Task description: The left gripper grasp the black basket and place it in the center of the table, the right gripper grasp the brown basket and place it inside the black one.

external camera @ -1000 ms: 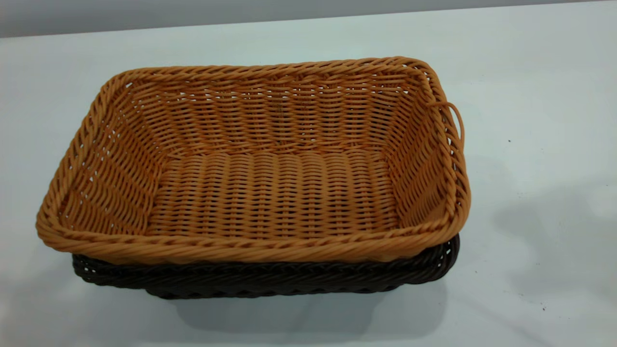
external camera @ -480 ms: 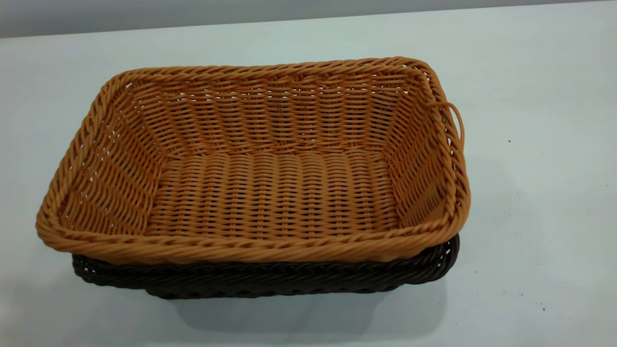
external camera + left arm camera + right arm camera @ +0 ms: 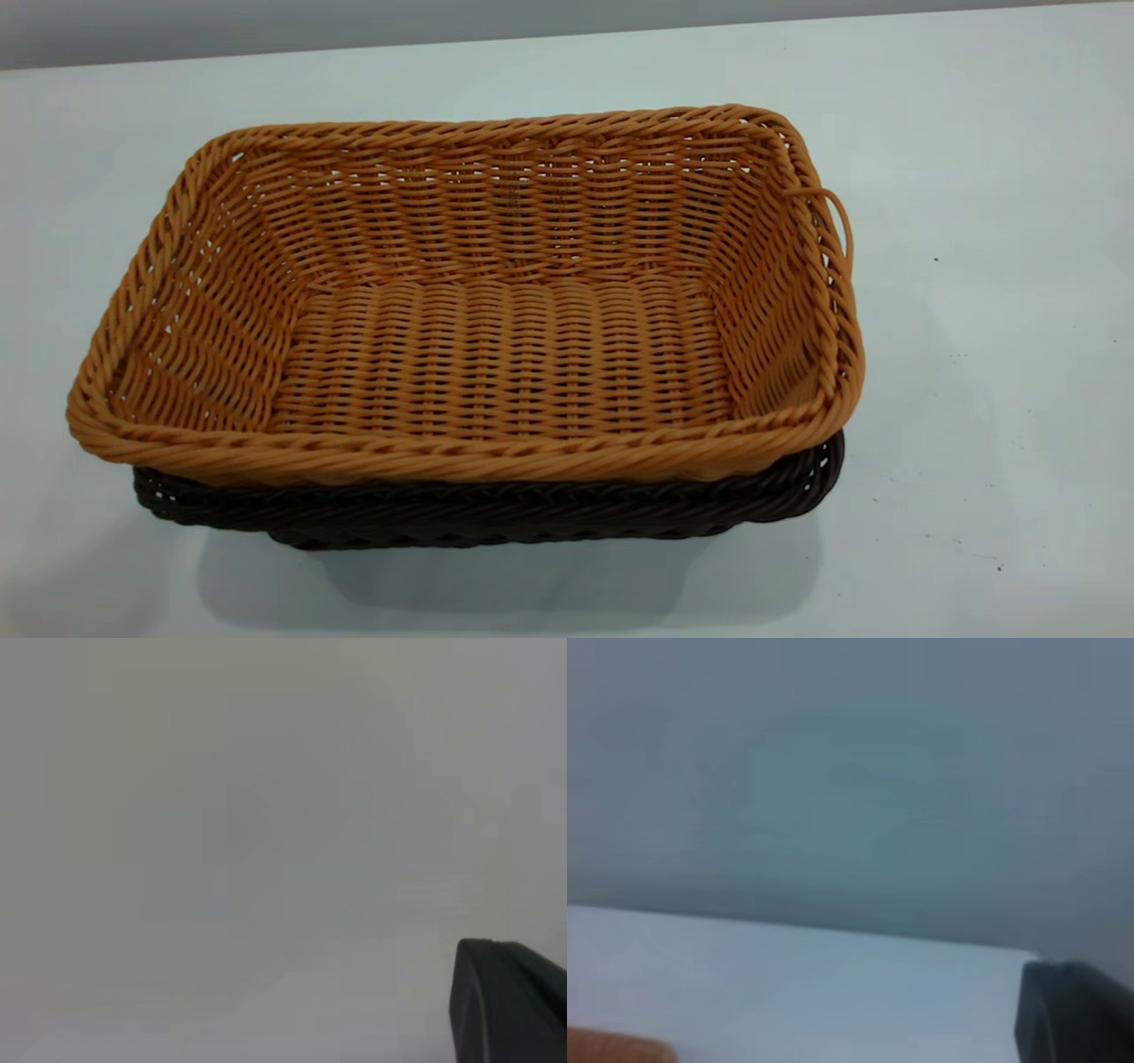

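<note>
The brown basket (image 3: 496, 354) sits nested inside the black basket (image 3: 496, 518) on the white table (image 3: 974, 133). Only the black basket's rim and near wall show beneath the brown one. Neither arm appears in the exterior view. In the left wrist view a black part of my left gripper (image 3: 509, 1005) shows at one corner over bare pale surface. In the right wrist view a black part of my right gripper (image 3: 1072, 1014) shows the same way above the table (image 3: 833, 992). An orange-tan sliver (image 3: 611, 1050), probably the brown basket, lies at the edge of that view.
The table's far edge (image 3: 567, 35) runs along the back, with a grey wall behind it. A few small dark specks (image 3: 999, 565) dot the surface to the right of the baskets.
A broad shadow on the table to the right of the baskets has faded away. The baskets have not moved.
</note>
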